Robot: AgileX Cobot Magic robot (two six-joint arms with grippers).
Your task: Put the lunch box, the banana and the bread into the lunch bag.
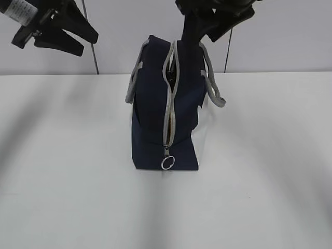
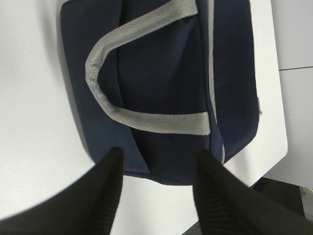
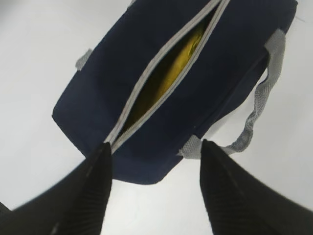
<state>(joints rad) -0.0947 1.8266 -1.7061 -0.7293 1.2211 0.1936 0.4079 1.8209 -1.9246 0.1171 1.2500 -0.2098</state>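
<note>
While standing upright in the middle of the white table point(image 1: 62, 197), lunch bag point(image 1: 150, 124) shown end-on to the exterior camera, navy fabric with a grey zipper point(image 1: 170, 98) running up its top seam and a metal ring pull point(image 1: 167, 163) hanging at the near lower end. Zipper parted along the upper stretch, leaving a narrow slit. Through that slit, in the right wrist view, something yellow point(image 3: 183, 58) visible inside the bag (possibly the banana, though too little shows to be sure). Lunch box and bread not seen in any view. Grey strap handles draped outward, one on the left side point(image 1: 134, 83) and one on the right side point(image 1: 212, 83), the left one lying as a flat loop against the bag's side panel in the left wrist view. Left gripper point(image 2: 156, 196) raised above the bag's left side, jaws spread apart, nothing between them, not touching the bag. Right gripper point(image 3: 154, 191) hanging over the zipper's end, jaws likewise well parted and holding nothing, clear of the fabric. Both arms high at the top edge of the exterior view, left gripper well apart from the bag, right arm just behind its top.
</note>
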